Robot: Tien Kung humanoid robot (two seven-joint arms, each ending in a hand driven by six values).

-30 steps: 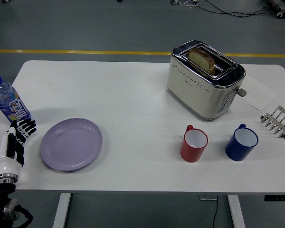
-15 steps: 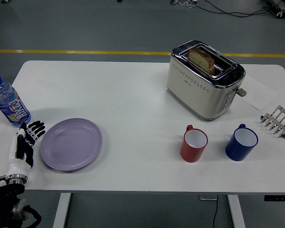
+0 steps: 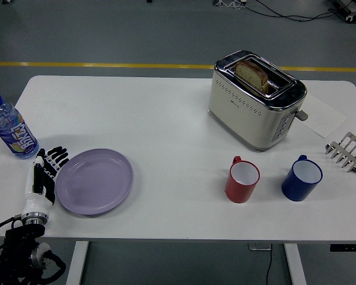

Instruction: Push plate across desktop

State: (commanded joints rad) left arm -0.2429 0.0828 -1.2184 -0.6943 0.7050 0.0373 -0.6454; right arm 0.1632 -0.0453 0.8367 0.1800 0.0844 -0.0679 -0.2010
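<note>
Pressing in from the left, your left hand sits flat against the left rim of the lavender plate, fingers stretched out straight and holding nothing. The hand has slid rightward since a second ago, and the plate has gone with it, shifted a little to the right across the white table. You've got the plate at the near-left part of the table, lying flat, close to the front edge.

Just behind your hand stands the water bottle with its blue cap, upright near the table's left edge and clear of the plate. Look across to the right and you have the red mug and the blue mug side by side, both upright with their mouths open to you, well apart from the plate. Behind them, the cream and chrome toaster holds a slice of bread poking up from its slot. Far right, a metal toast rack sits by the edge, with a sheet of paper lying beside the toaster. Your right arm doesn't show.
</note>
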